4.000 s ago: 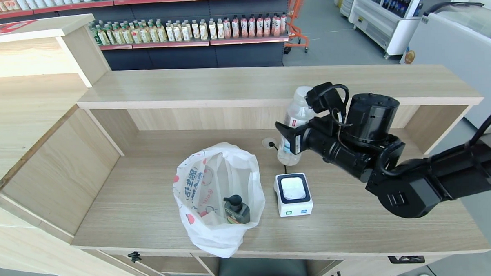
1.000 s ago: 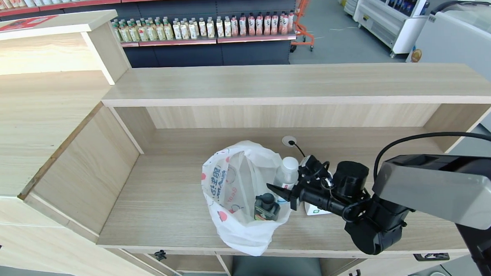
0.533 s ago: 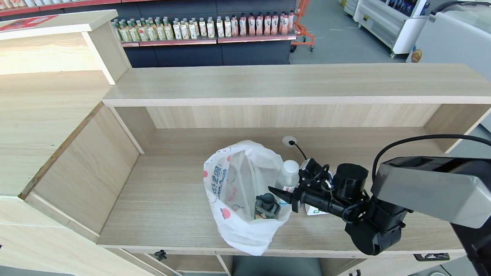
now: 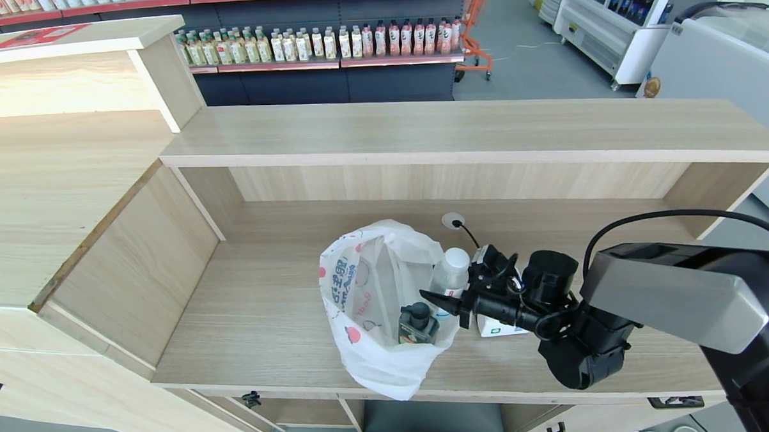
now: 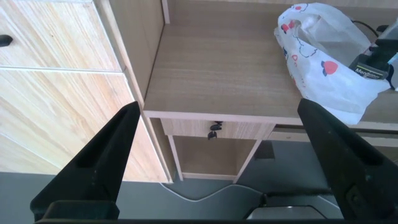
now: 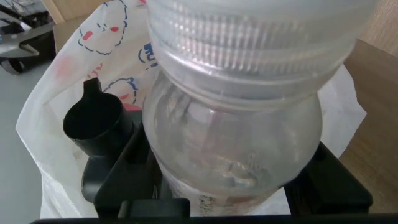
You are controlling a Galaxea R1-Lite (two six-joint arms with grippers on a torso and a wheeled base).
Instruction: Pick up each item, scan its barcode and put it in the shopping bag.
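Now the right pincer [image 4: 443, 297] is closed on the water bottle [image 4: 451, 274], one finger on each side of its clear body, below the white cap. The bottle stands upright between the fingers, at the rim of the shopping bag [image 4: 368, 293] on the side nearest to the pincer. I cannot tell if its base already rests inside the bag. Just beyond the fingertips, lower in the bag, sits a dark pump bottle [image 4: 418, 323]. In the right wrist view its pump head [image 6: 93, 121] is just beside the water bottle [image 6: 236, 124].

I judge that the water bottle has thin plastic walls which give under pressure, and a smooth skin which can slip. If it is full, it has some weight. The middle of the body, where the fingers hold it now, seems the best place. The bag is soft and thin, so its rim may fold under the bottle.

The right arm lies low over the surface [image 4: 253, 310], its wrist nearly level and pointing at the bag. The white scanner [image 4: 498, 328] is behind the fingers, partly hidden by the wrist.

The left pincer [image 5: 217, 106] is held high, well apart from the bag [image 5: 323, 43], its fingers spread wide with nothing between them.
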